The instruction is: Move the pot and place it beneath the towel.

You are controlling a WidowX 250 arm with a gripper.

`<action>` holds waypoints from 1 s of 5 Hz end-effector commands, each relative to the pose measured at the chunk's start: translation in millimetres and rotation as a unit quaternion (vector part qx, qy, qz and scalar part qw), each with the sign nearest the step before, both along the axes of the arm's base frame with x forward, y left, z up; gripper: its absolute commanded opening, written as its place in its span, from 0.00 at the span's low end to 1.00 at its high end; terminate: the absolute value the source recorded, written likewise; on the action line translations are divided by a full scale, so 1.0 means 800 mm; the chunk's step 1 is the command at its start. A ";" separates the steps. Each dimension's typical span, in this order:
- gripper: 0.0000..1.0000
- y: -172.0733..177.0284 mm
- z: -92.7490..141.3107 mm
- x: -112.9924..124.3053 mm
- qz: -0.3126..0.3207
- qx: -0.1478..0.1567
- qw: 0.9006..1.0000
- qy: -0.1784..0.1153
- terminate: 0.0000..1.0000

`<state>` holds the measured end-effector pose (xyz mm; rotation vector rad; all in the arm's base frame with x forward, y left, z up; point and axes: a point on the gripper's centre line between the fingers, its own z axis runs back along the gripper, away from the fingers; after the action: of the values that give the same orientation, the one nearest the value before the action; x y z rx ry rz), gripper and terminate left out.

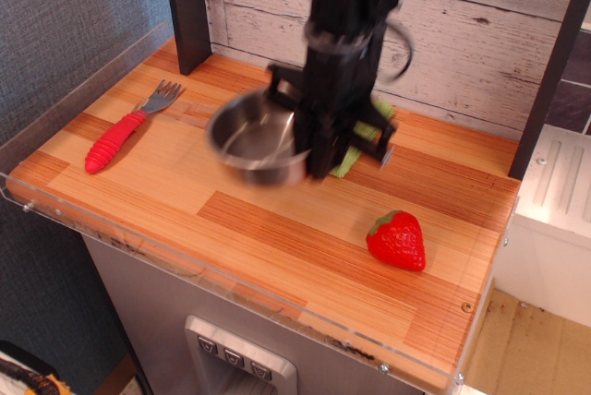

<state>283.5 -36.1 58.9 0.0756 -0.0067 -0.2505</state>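
Note:
The shiny steel pot (pixel 254 137) hangs in the air above the wooden table, held by its right rim. My gripper (pixel 314 162) is shut on that rim; arm and pot are motion-blurred. The pot's thin handle is hard to make out in the blur. The light-green towel (pixel 369 127) lies behind the arm near the back wall, mostly hidden, with only a strip showing to the right of the gripper. The pot is in front and to the left of the towel.
A fork (pixel 129 125) with a red handle lies at the left. A red strawberry (pixel 398 240) sits at the front right. A clear plastic rim (pixel 231 289) runs along the table's front and left edges. A dark post (pixel 187 7) stands at the back left.

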 end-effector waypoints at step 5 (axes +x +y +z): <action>0.00 0.028 -0.045 -0.024 -0.119 0.000 0.993 0.024 0.00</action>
<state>259.3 -16.0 11.9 0.0613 0.0733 -0.4798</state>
